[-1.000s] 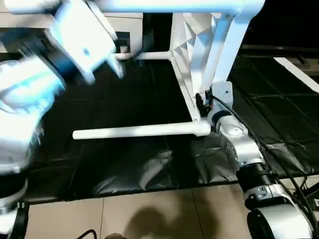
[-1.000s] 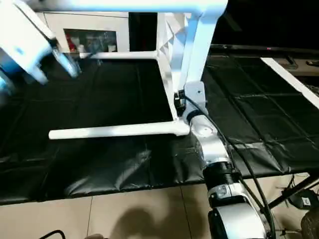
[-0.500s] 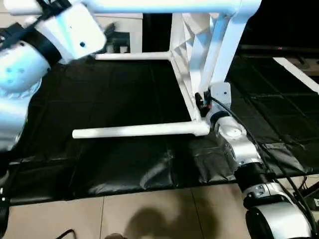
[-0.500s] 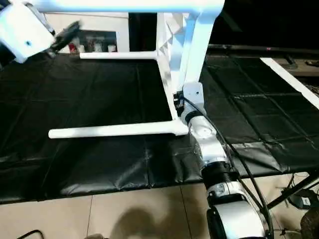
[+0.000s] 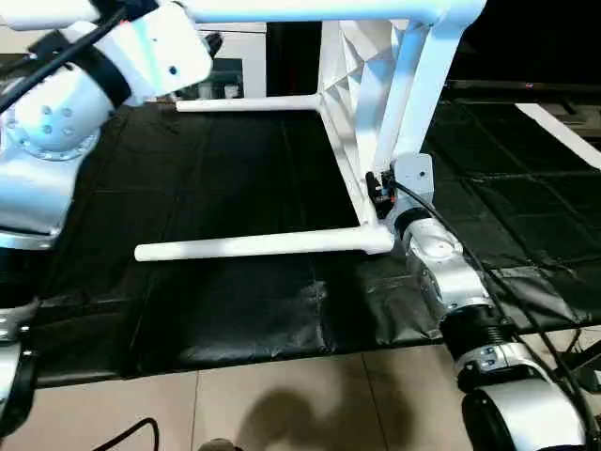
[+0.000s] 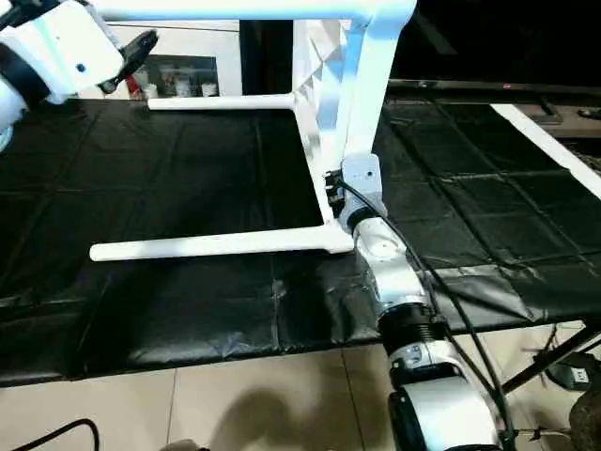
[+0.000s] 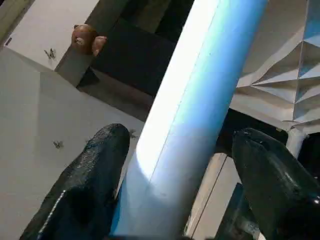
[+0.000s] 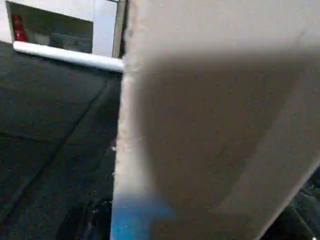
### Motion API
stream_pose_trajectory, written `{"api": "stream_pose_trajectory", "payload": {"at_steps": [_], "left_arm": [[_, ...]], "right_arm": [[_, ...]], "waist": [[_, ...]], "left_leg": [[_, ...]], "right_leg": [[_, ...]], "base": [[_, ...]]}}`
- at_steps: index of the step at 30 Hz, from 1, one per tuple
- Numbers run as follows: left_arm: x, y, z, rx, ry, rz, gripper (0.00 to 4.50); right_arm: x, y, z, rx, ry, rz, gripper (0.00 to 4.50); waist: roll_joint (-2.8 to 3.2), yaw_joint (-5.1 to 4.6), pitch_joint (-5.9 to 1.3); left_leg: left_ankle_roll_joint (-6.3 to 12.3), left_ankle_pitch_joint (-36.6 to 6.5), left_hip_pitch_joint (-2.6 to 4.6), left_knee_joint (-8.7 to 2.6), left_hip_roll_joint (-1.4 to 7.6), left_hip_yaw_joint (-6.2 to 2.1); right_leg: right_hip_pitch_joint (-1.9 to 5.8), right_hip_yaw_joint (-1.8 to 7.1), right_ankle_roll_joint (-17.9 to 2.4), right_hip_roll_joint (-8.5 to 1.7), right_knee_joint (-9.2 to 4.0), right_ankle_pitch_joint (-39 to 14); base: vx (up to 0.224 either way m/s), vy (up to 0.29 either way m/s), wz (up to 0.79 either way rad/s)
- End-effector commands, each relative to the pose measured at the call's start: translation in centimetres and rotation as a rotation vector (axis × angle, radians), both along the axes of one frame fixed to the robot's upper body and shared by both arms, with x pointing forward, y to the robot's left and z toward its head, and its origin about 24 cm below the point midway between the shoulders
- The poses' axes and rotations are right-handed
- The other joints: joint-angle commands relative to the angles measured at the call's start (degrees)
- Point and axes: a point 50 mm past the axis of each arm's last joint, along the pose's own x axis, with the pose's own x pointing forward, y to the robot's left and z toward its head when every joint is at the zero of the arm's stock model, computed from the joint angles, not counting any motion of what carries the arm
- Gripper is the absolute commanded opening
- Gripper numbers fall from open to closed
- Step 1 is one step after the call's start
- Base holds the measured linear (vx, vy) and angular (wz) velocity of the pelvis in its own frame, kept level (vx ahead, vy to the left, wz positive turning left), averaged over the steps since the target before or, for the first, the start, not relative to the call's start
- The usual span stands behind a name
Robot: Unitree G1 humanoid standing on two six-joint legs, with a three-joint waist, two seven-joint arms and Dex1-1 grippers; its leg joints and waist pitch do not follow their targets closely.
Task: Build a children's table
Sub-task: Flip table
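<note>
The children's table lies on its side on the black mat, its ribbed top standing on edge. Legs stick out to the left: a near one and a far one on the mat, and a raised one overhead. My left gripper is open, and its black fingers straddle the raised leg at the upper left. My right gripper is shut on the table top's lower edge, just above the near leg's socket.
The black mat covers the work surface, and its wrinkled front edge meets tiled floor. A white glass-door cabinet stands behind. A white strip lies at the far right. Cables run along my right forearm.
My left arm has swung up and back from in front of the camera to the raised leg, and its fingers now stand on either side of it. The right arm and the table have not moved.
</note>
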Motion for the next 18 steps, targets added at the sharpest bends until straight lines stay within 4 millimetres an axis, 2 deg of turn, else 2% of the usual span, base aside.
{"api": "stream_pose_trajectory", "payload": {"at_steps": [1,6,8,9,13,15,16,17,18], "left_arm": [[0.2,0.6,-0.3,-0.006,0.001,0.036,3.37],[0.5,2.3,0.0,-0.039,-0.006,0.117,3.10],[0.5,3.4,0.3,-0.061,-0.011,0.168,2.97],[0.5,3.7,0.4,-0.076,-0.012,0.174,2.83],[0.5,4.3,0.5,-0.116,0.002,0.187,2.58],[0.6,4.4,0.4,-0.124,0.012,0.186,2.42],[0.6,4.5,0.1,-0.151,0.032,0.180,2.36],[0.7,4.5,0.0,-0.159,0.038,0.178,2.28],[0.7,4.5,-0.5,-0.188,0.062,0.173,2.21]], "right_arm": [[0.6,-0.1,2.6,-0.101,-0.103,0.034,1.94],[0.7,-0.1,4.7,-0.165,-0.181,0.084,1.94],[0.6,-0.2,6.6,-0.161,-0.222,0.141,1.94],[0.6,-0.3,7.3,-0.159,-0.227,0.162,1.94],[0.5,-1.0,10.2,-0.159,-0.263,0.234,1.94],[0.5,-1.2,11.2,-0.161,-0.271,0.260,1.94],[0.4,-1.6,13.0,-0.196,-0.289,0.303,1.94],[0.4,-1.7,13.3,-0.206,-0.292,0.311,1.94],[0.3,-2.1,14.5,-0.237,-0.303,0.332,1.94]], "waist": [[1.09,0.23,-3.97],[0.99,0.32,-4.10],[1.11,0.58,-4.28],[1.07,0.69,-4.41],[1.18,1.02,-4.63],[1.18,1.19,-4.58],[1.16,1.29,-4.47],[1.14,1.38,-4.51],[1.12,1.38,-4.52]], "left_leg": [[-4.83,-12.96,1.09,-4.47,0.93,-0.36],[-4.05,-10.03,0.85,-4.25,0.81,-0.25],[-3.21,-6.92,0.67,-3.97,0.75,-0.13],[-2.81,-5.35,0.56,-3.82,0.67,-0.11],[-1.45,-1.34,0.40,-3.29,0.45,0.11],[-0.86,-0.83,0.23,-3.20,0.43,0.13],[-0.88,-1.26,0.25,-3.23,0.43,0.18],[-0.97,-1.47,0.32,-3.24,0.49,0.17],[-0.99,-1.48,0.32,-3.20,0.46,0.21]], "right_leg": [[2.56,2.68,-9.88,-3.64,-3.61,-6.53],[2.84,2.71,-9.90,-3.60,-3.36,-4.07],[2.96,2.75,-10.19,-3.55,-2.98,-0.87],[3.14,2.73,-10.26,-3.41,-2.77,1.09],[3.04,2.71,-11.34,-3.03,-2.26,7.23],[3.05,2.67,-11.58,-3.05,-2.23,7.70],[3.03,2.69,-11.60,-3.05,-2.31,6.97],[3.04,2.65,-11.68,-3.09,-2.28,6.56],[3.03,2.68,-11.85,-3.09,-2.29,6.37]], "base": [[0.000,0.000,0.00],[0.000,0.000,0.00],[0.000,0.000,0.00],[0.000,0.000,0.00],[0.000,0.000,0.00],[0.000,0.000,0.00],[0.000,0.000,0.00],[0.000,0.000,0.00],[0.000,0.000,0.00]]}}
